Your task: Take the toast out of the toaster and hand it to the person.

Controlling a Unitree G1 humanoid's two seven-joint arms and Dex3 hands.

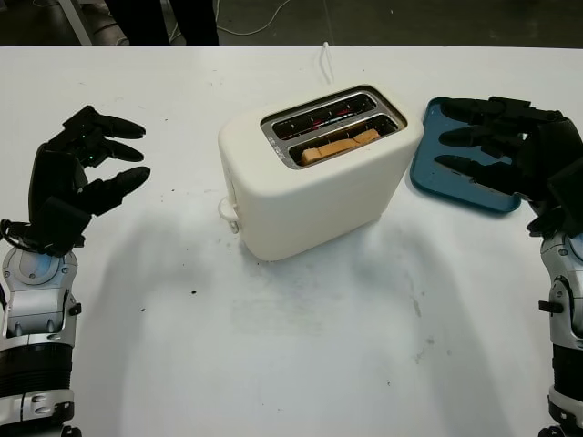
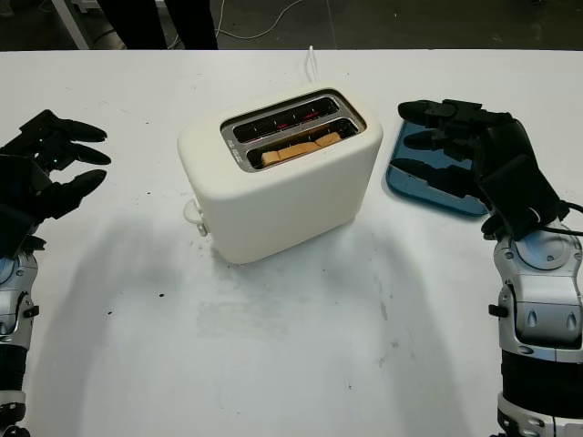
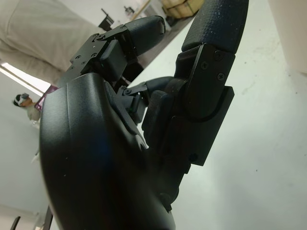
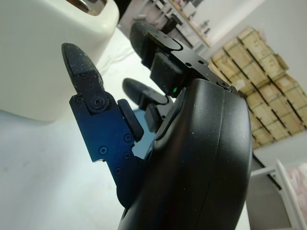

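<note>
A cream two-slot toaster (image 1: 319, 173) stands in the middle of the white table (image 1: 273, 346). A slice of brown toast (image 1: 339, 145) sits down inside its nearer slot; the far slot looks empty. My left hand (image 1: 91, 164) hovers open well to the left of the toaster, holding nothing. On the other side my right hand (image 1: 496, 146) is open just right of the toaster, above a blue tray (image 1: 435, 168). In the right wrist view the toaster's side (image 4: 43, 57) lies a little beyond the fingers (image 4: 88, 91).
The blue tray lies flat to the right of the toaster, partly under my right hand. A white cord (image 1: 326, 62) runs from behind the toaster to the far edge. A person's dark legs (image 1: 150, 20) stand beyond the table's far left.
</note>
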